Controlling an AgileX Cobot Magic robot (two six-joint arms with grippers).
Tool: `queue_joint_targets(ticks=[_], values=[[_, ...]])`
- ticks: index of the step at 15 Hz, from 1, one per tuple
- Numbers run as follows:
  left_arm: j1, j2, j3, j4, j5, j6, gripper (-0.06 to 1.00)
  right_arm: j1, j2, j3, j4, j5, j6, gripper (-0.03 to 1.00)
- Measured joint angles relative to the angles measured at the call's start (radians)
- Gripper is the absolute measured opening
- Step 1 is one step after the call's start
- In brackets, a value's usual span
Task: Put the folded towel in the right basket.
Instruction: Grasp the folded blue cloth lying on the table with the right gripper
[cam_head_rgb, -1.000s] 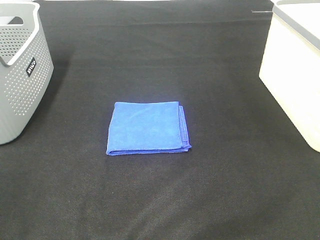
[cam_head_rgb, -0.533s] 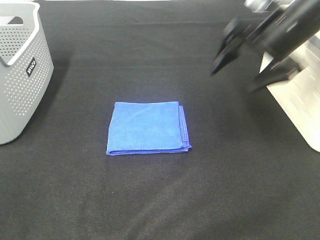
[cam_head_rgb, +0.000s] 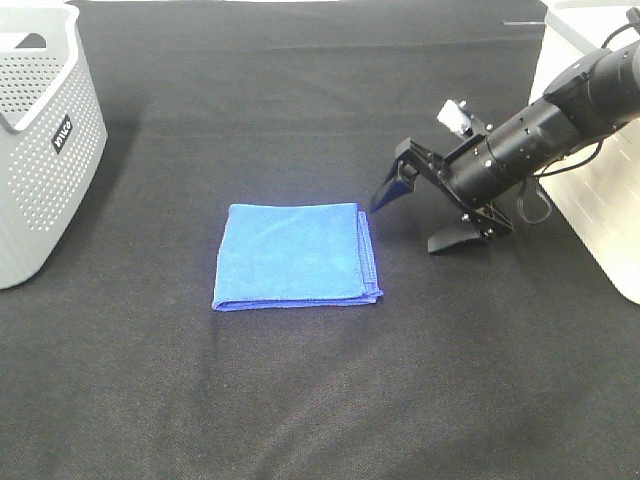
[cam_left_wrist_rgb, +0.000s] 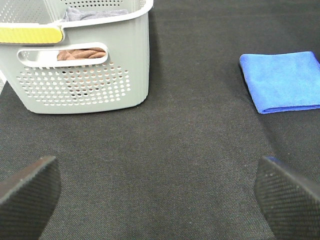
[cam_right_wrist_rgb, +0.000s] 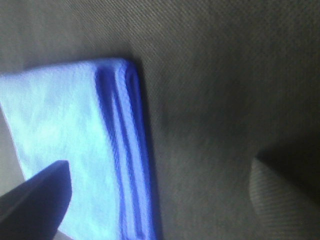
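The folded blue towel (cam_head_rgb: 295, 255) lies flat on the black table, its layered edges facing right. It also shows in the left wrist view (cam_left_wrist_rgb: 282, 81) and, blurred, in the right wrist view (cam_right_wrist_rgb: 80, 145). My right gripper (cam_head_rgb: 418, 215) is open and empty, low over the table just right of the towel's far right corner. One fingertip (cam_head_rgb: 385, 195) is near that corner. The white right basket (cam_head_rgb: 595, 130) stands at the right edge. My left gripper (cam_left_wrist_rgb: 160, 192) is open and empty, far from the towel, out of the high view.
A grey perforated basket (cam_head_rgb: 40, 140) stands at the left edge; in the left wrist view (cam_left_wrist_rgb: 75, 55) it holds brown and grey cloths. The right arm (cam_head_rgb: 540, 130) reaches in front of the white basket.
My right arm came into view from the upper right and dropped down and left, its open gripper now low beside the towel's right edge. The towel has not moved.
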Motion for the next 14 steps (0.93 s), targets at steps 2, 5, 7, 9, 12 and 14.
queue_joint_targets(ticks=[2, 5, 7, 9, 12, 14], values=[[0.000, 0.000, 0.000, 0.000, 0.000, 0.000, 0.98, 0.001, 0.024, -0.026, 0.016, 0.001, 0.009, 0.95], [0.000, 0.000, 0.000, 0.000, 0.000, 0.000, 0.98, 0.058, 0.055, -0.048, 0.014, -0.026, 0.063, 0.93], [0.000, 0.000, 0.000, 0.000, 0.000, 0.000, 0.98, 0.152, 0.081, -0.061, 0.035, -0.051, 0.084, 0.92], [0.000, 0.000, 0.000, 0.000, 0.000, 0.000, 0.98, 0.255, 0.103, -0.086, 0.052, -0.051, 0.103, 0.90], [0.000, 0.000, 0.000, 0.000, 0.000, 0.000, 0.98, 0.313, 0.135, -0.130, 0.042, -0.057, 0.153, 0.57], [0.000, 0.000, 0.000, 0.000, 0.000, 0.000, 0.98, 0.313, 0.140, -0.136, 0.029, -0.056, 0.160, 0.34]])
